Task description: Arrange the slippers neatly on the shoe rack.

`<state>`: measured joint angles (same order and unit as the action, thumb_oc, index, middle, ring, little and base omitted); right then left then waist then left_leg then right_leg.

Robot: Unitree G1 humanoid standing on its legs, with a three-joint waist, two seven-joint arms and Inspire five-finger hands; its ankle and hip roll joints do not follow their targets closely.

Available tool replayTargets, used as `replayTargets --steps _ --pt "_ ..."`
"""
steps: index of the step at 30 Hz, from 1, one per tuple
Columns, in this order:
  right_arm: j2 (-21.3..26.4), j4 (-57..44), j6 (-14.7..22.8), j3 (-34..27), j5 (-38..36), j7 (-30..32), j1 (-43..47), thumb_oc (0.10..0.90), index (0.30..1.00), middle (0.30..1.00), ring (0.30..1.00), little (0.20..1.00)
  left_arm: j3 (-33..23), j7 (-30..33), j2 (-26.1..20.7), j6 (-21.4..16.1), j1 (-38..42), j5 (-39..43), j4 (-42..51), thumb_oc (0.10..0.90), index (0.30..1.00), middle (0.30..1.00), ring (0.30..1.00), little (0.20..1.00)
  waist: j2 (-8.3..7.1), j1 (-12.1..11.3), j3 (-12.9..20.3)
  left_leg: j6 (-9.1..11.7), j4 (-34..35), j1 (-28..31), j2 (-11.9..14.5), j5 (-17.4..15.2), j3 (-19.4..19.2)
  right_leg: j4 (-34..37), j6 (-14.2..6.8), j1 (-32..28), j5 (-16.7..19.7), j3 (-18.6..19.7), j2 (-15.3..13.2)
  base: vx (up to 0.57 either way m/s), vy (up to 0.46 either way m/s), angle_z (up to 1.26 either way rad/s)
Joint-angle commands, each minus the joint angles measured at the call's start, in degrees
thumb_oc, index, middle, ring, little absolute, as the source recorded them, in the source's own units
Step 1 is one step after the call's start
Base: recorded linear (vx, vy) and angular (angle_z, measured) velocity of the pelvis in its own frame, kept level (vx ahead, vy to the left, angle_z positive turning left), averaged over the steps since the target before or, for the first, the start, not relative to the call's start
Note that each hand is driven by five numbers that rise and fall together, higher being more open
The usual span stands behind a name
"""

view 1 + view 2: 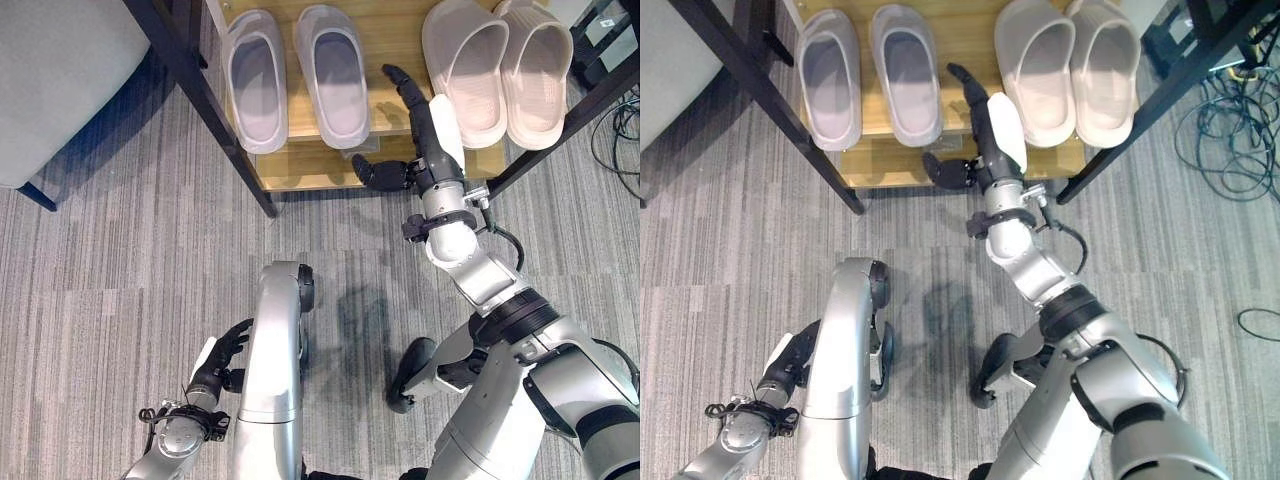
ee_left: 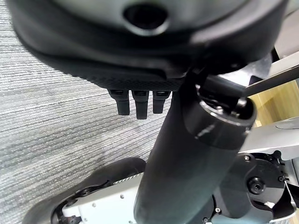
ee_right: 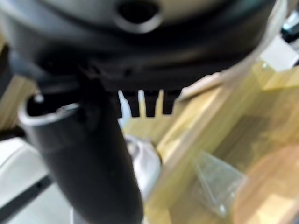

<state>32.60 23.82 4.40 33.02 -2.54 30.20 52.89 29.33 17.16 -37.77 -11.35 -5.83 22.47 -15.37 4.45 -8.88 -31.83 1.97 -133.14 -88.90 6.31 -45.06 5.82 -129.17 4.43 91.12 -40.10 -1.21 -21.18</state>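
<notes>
Slippers sit paired on the wooden shoe rack shelf point(image 1: 300, 160): pale grey foam pair point(image 1: 296, 75) toward its left edge, beige pair point(image 1: 500, 65) right. My right robot hand point(image 1: 420, 125) hovers between them, fingers straight, holding nothing; left robot hand point(image 1: 222, 358) relaxed, low over carpet, since nothing needs carrying, I judge.

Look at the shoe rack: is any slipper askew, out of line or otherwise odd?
Nothing stands out. The grey slippers and the beige slippers each sit as a side-by-side pair on the wooden shoe rack. The right hand is open over the gap between the pairs, holding nothing.
</notes>
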Motion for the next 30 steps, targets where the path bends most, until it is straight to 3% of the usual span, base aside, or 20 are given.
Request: replayTargets --steps 1,7,14,30 --pt "1.36 -5.69 3.23 -2.40 2.91 4.62 8.73 0.800 0.900 0.900 0.900 0.900 4.70 2.14 0.62 -3.62 -0.16 -0.67 3.57 0.800 0.900 0.900 0.900 0.900 2.33 -3.55 2.04 1.00 5.05 -1.06 -2.23 0.10 -0.38 0.22 -2.16 -1.17 1.13 7.12 -2.06 0.00 0.000 0.00" --pt "0.78 -7.89 3.80 -5.61 4.52 7.23 5.66 0.800 0.900 0.900 0.900 0.900 5.56 2.21 1.04 -3.41 0.29 -1.46 3.39 0.800 0.900 0.900 0.900 0.900 2.33 -3.33 2.04 0.90 4.86 -1.06 -2.37 -0.03 -0.65 0.20 -2.17 -1.17 1.03 7.31 -2.18 0.00 0.000 0.00" --pt "-0.91 -5.24 2.87 -4.98 4.19 6.81 6.03 0.800 0.900 0.900 0.900 0.900 5.91 2.46 1.14 -3.62 0.69 -1.47 3.27 0.800 0.900 0.900 0.900 0.900 2.40 -3.56 2.04 1.09 4.70 -1.06 -2.38 -0.11 -0.52 0.04 -2.28 -1.17 1.06 7.29 -2.06 0.00 0.000 0.00" --pt "-8.84 10.28 3.88 -1.84 -7.37 3.83 11.87 0.800 0.900 0.900 0.900 0.900 7.31 2.84 0.59 -3.70 1.26 0.41 2.45 0.800 0.900 0.900 0.900 0.900 2.94 -5.22 2.04 1.07 4.96 -1.06 -2.54 -0.08 -1.07 -0.32 -2.30 -1.17 1.29 7.76 -2.24 0.00 0.000 0.00"
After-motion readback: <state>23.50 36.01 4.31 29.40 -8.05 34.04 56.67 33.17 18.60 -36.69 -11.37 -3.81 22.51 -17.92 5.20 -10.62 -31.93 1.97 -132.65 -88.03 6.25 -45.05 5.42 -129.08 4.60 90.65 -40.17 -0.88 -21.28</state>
